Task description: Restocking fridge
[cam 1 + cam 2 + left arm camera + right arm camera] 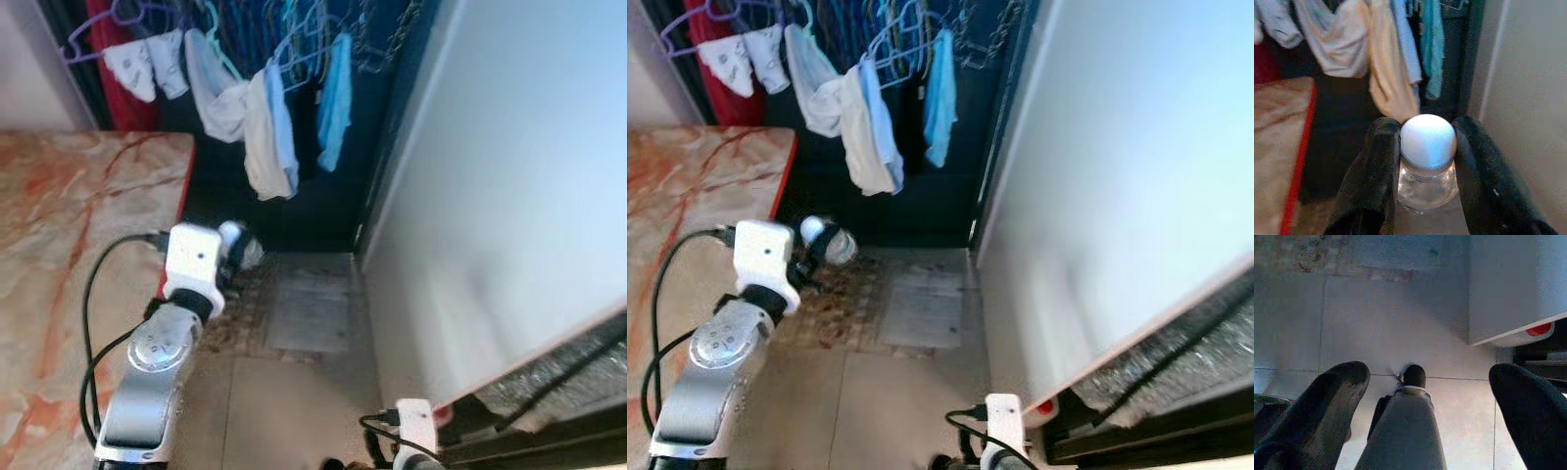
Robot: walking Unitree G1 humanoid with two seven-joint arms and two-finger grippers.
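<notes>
While raised in front of the marble table (59, 245), left gripper (1425, 152) clamped on a clear bottle (1427, 183) with a white cap (1428, 139), one black finger (1378, 171) pressed against each side of the neck. Bottle held off the floor, just beside the table's red-edged corner and between the table and the white fridge door (509, 196). Beyond the table, clothes (265, 117) hanging on hangers against a dark backdrop: white, cream and pale blue pieces, with a turquoise one nearest the fridge door. On the tiled floor (284, 411) past the table's corner, a patterned mat (838, 304) next to a grey one (312, 311), the grey one nearer the fridge door.

Right gripper (1427, 382) hanging low, well away from the table and near the bottom corner of the fridge door, fingers (1327, 401) spread wide apart with nothing between them, pointing down at the pale tiles. A red spot (1539, 329) visible under the door's lower edge. Black cables (93, 323) looping from the left wrist alongside the table.
</notes>
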